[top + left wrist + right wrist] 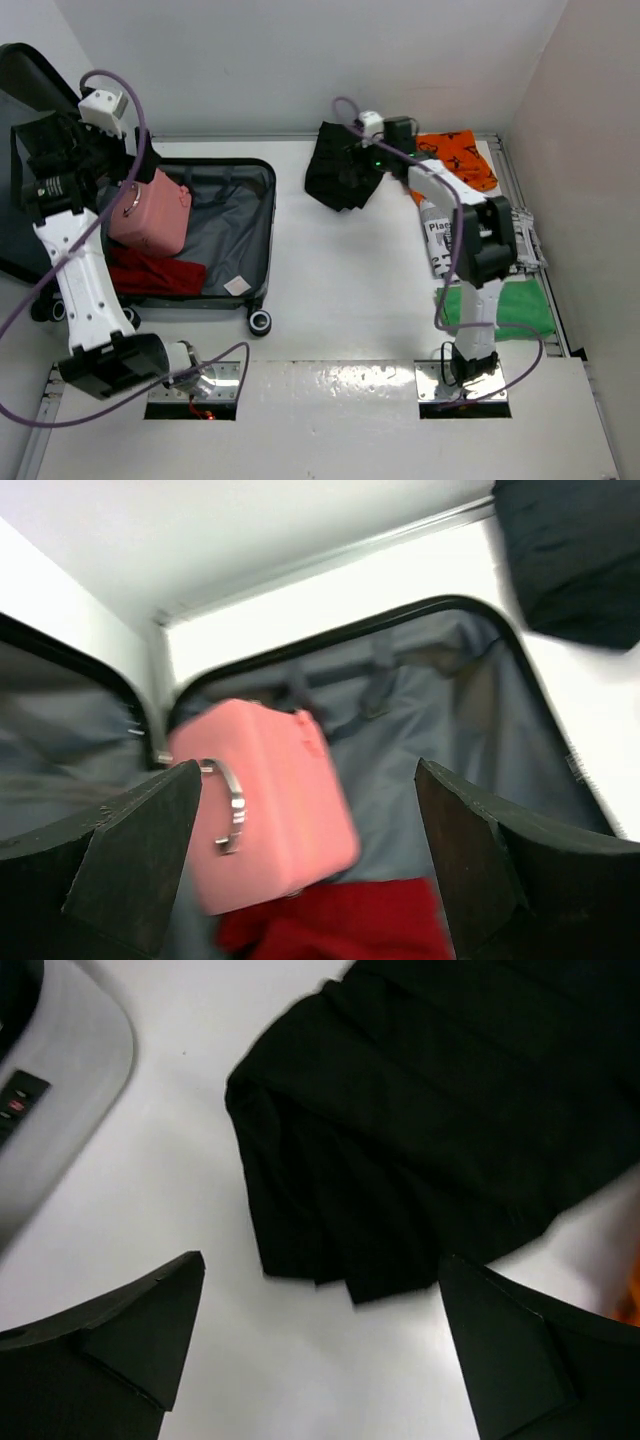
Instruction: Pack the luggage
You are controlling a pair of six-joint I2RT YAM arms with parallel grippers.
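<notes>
White table (330,300): below my open left claw (305,800), pink box (270,790) and red cloth (330,920) lie in the luggage (450,700); below my open right claw (320,1295), black garment (430,1140) waits unpacked.

Luggage (238,212): dark grey lining, black casters.
Box (150,215): pink.
Cloth in luggage (160,272): red.
Cloths on table (340,290): black (340,175); orange, dark-patterned (460,155); green (510,308).
Table: white.

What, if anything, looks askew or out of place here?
The pink box sits tilted in the suitcase, its lower end seemingly on the red cloth rather than flat. The black garment lies rumpled on the table, outside the suitcase. Nothing looks spilled or damaged.
</notes>
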